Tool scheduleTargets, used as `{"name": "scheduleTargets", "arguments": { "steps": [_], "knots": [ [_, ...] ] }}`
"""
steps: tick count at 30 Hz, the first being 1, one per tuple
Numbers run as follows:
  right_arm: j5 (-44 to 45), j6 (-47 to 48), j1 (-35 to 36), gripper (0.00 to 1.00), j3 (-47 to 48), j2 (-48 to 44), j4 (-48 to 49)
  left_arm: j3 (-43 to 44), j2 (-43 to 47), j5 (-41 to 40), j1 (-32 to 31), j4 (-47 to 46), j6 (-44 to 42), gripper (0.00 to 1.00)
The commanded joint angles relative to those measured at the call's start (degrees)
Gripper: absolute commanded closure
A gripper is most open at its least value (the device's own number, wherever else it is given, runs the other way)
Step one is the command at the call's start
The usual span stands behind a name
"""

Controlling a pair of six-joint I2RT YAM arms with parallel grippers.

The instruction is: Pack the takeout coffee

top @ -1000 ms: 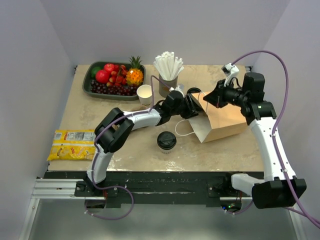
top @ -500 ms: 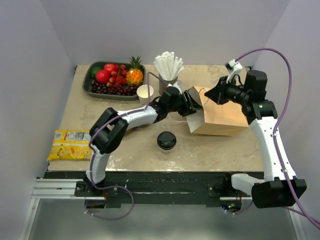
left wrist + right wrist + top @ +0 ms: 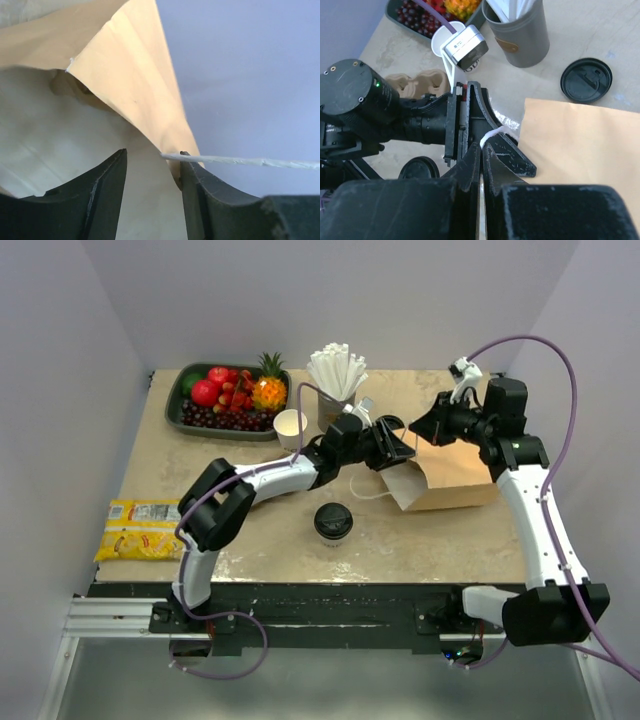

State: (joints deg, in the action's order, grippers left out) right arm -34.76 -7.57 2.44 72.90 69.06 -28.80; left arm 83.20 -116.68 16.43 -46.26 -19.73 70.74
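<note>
The paper bag [image 3: 450, 478] is lying on its side, with its mouth facing the left gripper [image 3: 398, 448]. That gripper's fingers are standing apart, straddling the bag's lip. The right gripper [image 3: 418, 430], just beside it, is clamping shut. The takeout coffee [image 3: 333, 522] is standing lidded, nearward of the left gripper and outside the bag. The white handle cord [image 3: 492, 134] is sitting pinched between the right fingers. Judgement: the bag is being opened, and loading is not yet begun.

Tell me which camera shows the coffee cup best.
Top external: the coffee cup stands upright and unblocked. Right wrist catches only what seems part of its black lid low in the picture; left wrist shows none of it.
</note>
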Motion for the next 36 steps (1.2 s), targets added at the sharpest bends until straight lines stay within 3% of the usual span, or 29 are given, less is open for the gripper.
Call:
{"name": "scheduleTargets", "arguments": {
  "steps": [1,8,15,29,36],
  "knots": [
    [1.2,-1.1,-0.4,1.0,1.9,0.4,3.3,1.5,0.3,-0.3,-0.1,3.6,3.0,0.51],
    [1.5,0.0,-0.8,1.0,2.9,0.6,2.1,-1.1,3.2,2.6,1.5,4.9,4.6,0.57],
    [1.5,-0.1,-1.1,1.0,3.6,1.1,2.5,-9.6,12.2,4.5,4.8,-2.1,5.5,0.43],
    [1.9,1.2,-1.4,1.0,5.5,2.4,1.3,-7.2,5.4,3.4,4.6,-0.8,7.4,0.49],
    [1.5,2.5,-1.4,1.0,6.6,3.5,-0.6,5.1,-6.4,1.2,3.2,0.7,6.4,0.51]
  ]
}}
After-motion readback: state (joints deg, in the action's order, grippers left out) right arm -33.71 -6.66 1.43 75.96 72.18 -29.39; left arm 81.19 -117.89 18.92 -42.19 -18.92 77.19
